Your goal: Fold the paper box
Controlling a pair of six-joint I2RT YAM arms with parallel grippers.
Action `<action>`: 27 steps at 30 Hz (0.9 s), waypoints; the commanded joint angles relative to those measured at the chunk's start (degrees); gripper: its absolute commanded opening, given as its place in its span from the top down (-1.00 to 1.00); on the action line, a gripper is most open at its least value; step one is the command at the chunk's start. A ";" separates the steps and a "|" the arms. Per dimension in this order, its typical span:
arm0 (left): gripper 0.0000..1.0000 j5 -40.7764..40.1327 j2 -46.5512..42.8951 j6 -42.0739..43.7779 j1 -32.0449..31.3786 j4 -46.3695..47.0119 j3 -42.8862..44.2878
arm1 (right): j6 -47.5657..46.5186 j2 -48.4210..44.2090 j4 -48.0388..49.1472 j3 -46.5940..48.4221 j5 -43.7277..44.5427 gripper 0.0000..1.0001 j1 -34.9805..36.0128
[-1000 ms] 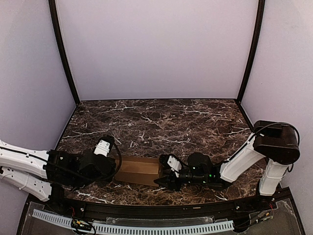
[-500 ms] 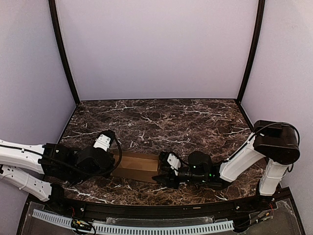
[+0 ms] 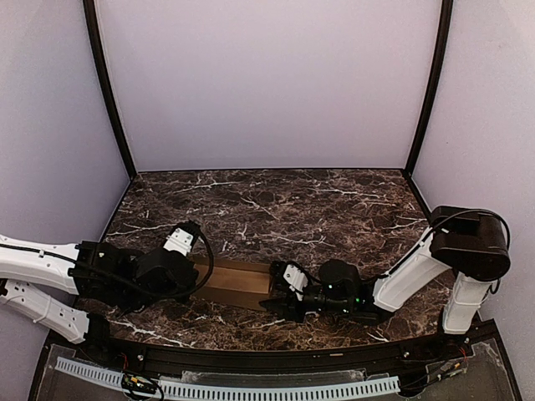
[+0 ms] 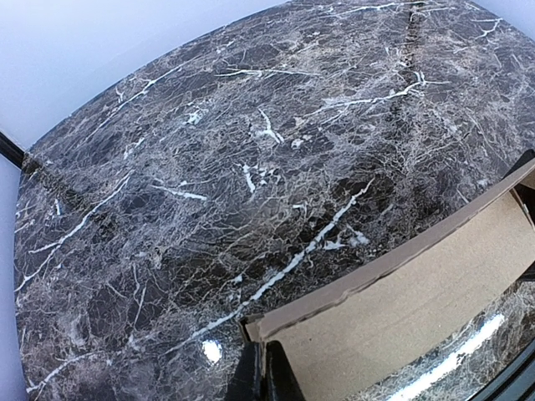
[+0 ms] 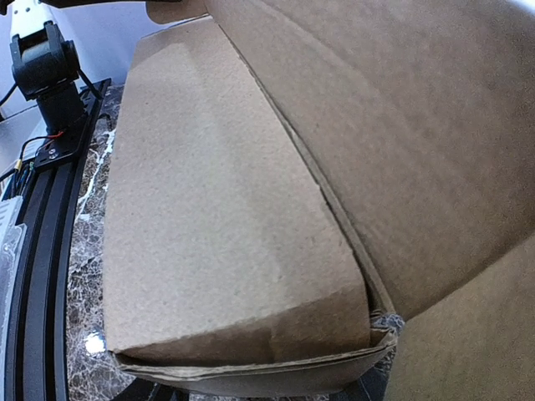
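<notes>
Top: paper box [image 3: 236, 284] lies on marble table [image 3: 276, 209] near front edge, L gripper [image 3: 199, 280] at its left end, R gripper [image 3: 278, 292] at its right. L wrist: fingers [image 4: 277, 380] pressed together at box corner. R wrist: plain tan cardboard fills view; can't tell R's grip.

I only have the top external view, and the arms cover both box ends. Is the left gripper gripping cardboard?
Observer: Yes. The left wrist view shows the left gripper shut on a wall corner of the paper box.
Operator: And the right end?
Observer: The right wrist view is filled with cardboard, a folded end with layered flap edges. Only the fingertips of the right gripper show there, at the bottom edge, so its grip is unclear.
</notes>
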 commanded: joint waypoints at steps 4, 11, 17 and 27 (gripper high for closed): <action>0.99 1.43 0.62 -0.35 -0.62 -1.44 0.66 | 1.77 0.77 -4.19 0.11 9.55 1.00 -1.21; 0.99 1.94 0.72 -0.65 -0.64 -0.26 0.38 | -0.01 0.68 -6.04 -0.03 9.05 1.00 -1.35; 0.99 2.90 1.71 -3.85 -0.55 2.69 -2.46 | 1.28 1.01 -6.00 -0.31 8.01 0.69 -1.54; 0.99 4.49 -1.89 -10.02 -0.53 6.26 -10.09 | 0.85 -0.71 -5.83 -1.95 3.49 -0.03 -3.83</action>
